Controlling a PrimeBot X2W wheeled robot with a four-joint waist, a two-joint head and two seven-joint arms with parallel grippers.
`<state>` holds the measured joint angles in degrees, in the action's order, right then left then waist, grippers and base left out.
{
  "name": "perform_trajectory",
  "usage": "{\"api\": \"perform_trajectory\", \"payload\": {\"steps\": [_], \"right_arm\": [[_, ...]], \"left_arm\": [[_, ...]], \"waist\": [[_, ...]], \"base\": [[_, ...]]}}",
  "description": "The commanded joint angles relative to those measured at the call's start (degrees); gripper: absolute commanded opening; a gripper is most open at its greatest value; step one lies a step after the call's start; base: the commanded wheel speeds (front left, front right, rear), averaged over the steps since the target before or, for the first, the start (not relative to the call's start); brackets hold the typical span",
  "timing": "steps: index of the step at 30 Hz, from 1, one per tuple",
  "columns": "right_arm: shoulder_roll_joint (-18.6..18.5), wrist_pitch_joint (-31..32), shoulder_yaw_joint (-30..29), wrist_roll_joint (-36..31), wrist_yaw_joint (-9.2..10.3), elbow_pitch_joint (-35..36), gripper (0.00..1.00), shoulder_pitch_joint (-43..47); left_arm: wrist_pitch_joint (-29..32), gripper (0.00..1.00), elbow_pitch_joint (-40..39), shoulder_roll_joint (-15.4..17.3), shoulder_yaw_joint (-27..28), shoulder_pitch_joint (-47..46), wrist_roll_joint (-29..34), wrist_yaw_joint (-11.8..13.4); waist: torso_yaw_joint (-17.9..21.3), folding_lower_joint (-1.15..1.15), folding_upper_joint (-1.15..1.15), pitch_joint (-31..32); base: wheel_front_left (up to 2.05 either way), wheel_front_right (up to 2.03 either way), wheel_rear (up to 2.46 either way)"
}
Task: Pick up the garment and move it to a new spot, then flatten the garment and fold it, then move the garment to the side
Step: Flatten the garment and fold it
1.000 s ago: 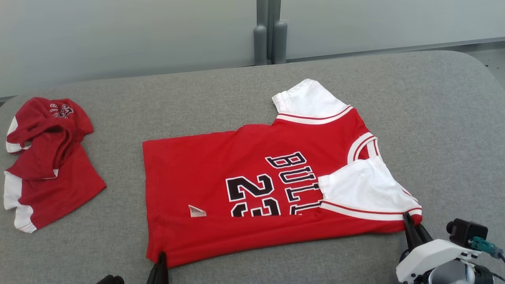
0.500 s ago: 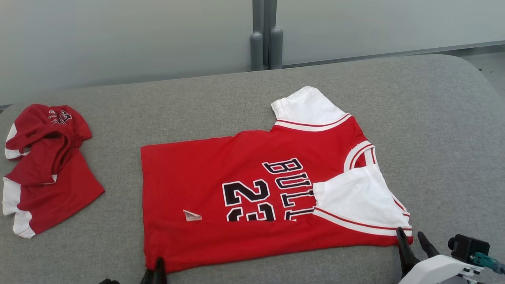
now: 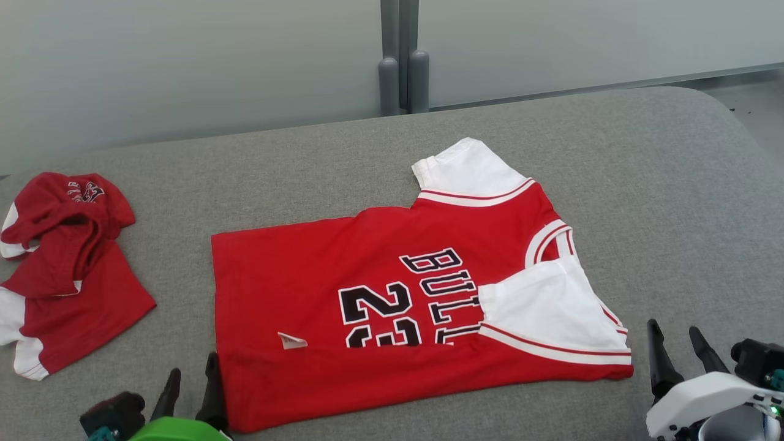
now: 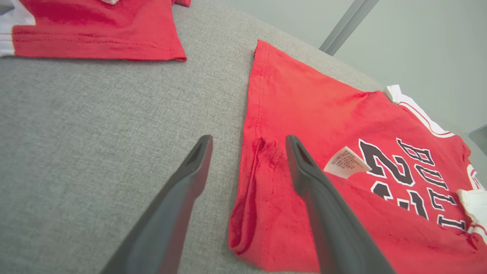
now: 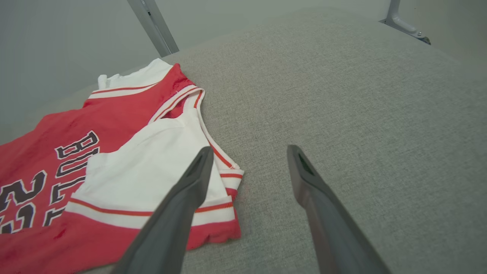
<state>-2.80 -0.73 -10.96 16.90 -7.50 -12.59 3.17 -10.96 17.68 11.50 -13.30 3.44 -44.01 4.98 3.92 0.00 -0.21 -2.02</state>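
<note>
A: Head view: both have just let go. The left claw (image 3: pixel 193 367) and right claw (image 3: pixel 672 331) are standing spread and backing off the near edge of the jersey (image 3: pixel 392 288), holding nothing.
B: Meaning?
A: The near strip is lying folded over, mid-bench (image 3: pixel 674 184) (first fold looks placed). More folds are waiting.
B: Left wrist view?
A: Fingers are straddling the hem corner (image 4: pixel 247 198); a white label (image 4: pixel 346 163) is poking out.
B: Right wrist view?
A: That claw is hovering just beside the white sleeve (image 5: pixel 144 160).
B: Obstacles?
A: A second red garment (image 3: pixel 67 269) is sitting well left, crowding that side.
</note>
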Motion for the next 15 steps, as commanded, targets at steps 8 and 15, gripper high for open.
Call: {"api": "perform_trajectory", "payload": {"steps": [8, 15], "right_arm": [[-0.17, 1.50, 1.45, -3.37, 0.02, 4.42, 1.00, -3.74], [-0.17, 1.97, 5.63, -3.63, 0.02, 4.95, 1.00, -7.16]], "left_arm": [[3.10, 1.00, 1.29, 4.49, -1.61, -10.01, 3.97, -0.66], [6.87, 1.00, 7.65, 5.62, -4.42, -20.76, 6.58, -2.27]], "waist": [[0.96, 0.00, 0.21, -1.51], [2.07, 0.00, 0.21, -5.54]], "base": [[0.00, 0.00, 0.00], [0.00, 0.00, 0.00]]}}
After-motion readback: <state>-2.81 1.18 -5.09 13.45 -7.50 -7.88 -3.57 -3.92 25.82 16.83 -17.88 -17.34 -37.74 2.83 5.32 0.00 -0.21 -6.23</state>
